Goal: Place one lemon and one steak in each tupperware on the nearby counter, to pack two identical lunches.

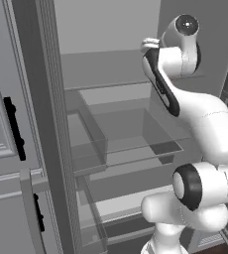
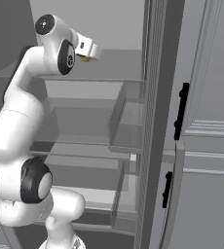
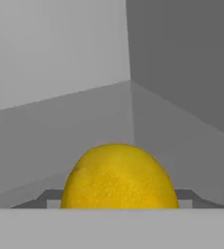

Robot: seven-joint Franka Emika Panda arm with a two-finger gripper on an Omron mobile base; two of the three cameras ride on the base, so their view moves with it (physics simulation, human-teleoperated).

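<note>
Hand view: a lemon [image 3: 119,177] sits right up against my camera, between my fingers.
It is bright yellow, rounded and faintly dimpled, its lower part hidden behind the pale grey edge of my own hand, with grey fridge walls meeting in a corner behind it. My fingertips show there, one on each side, so I take them to be held wide apart by the fruit. From the right base view, my gripper [image 2: 88,57] reaches far up onto the top shelf [image 2: 109,73] of the open fridge, and just a yellow sliver shows beneath my hand. From the left base view my own arm hides the fruit.
</note>
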